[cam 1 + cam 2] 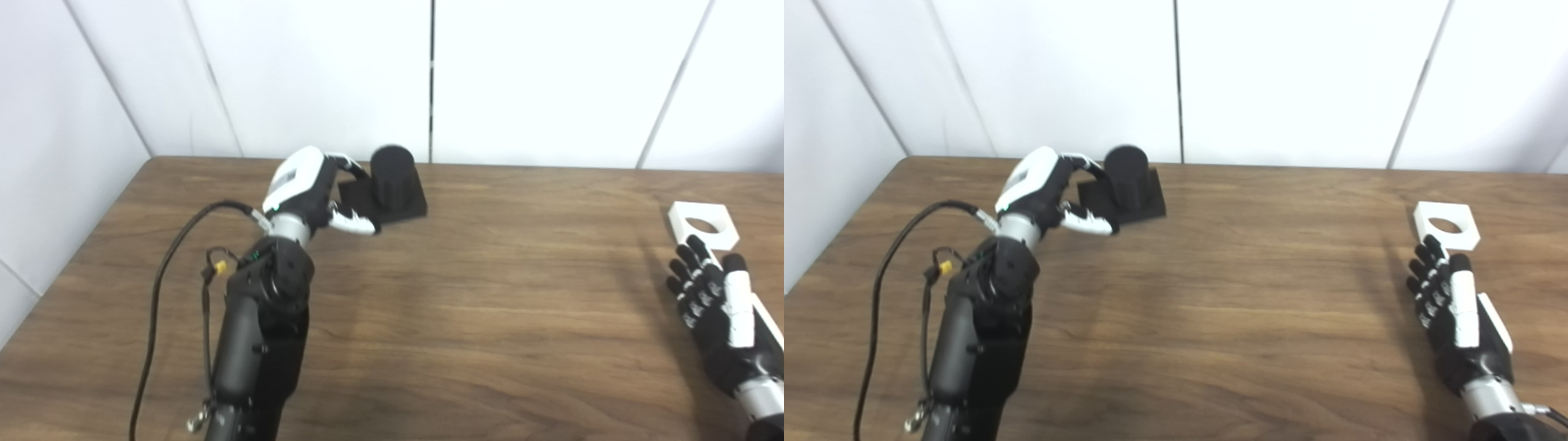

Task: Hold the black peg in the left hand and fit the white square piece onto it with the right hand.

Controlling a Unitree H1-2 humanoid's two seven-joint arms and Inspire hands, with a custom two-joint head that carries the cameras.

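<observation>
The black peg [392, 174] is a short upright cylinder on a flat black square base [407, 207], standing at the table's far left-centre. My left hand [306, 184] is at the base's left edge. Its fingers [346, 162] curl over the far corner and its thumb [354, 225] lies along the near corner, clamped on the base. The white square piece [726, 236], with a round hole, lies flat at the far right. My right hand [716, 300] lies open just in front of it, fingertips almost at its near edge and holding nothing.
The brown wooden table [490, 306] runs back to white wall panels [318, 73] just behind the peg. A black cable [165, 263] loops off my left forearm over the table's left side. The white piece lies close to the table's right side.
</observation>
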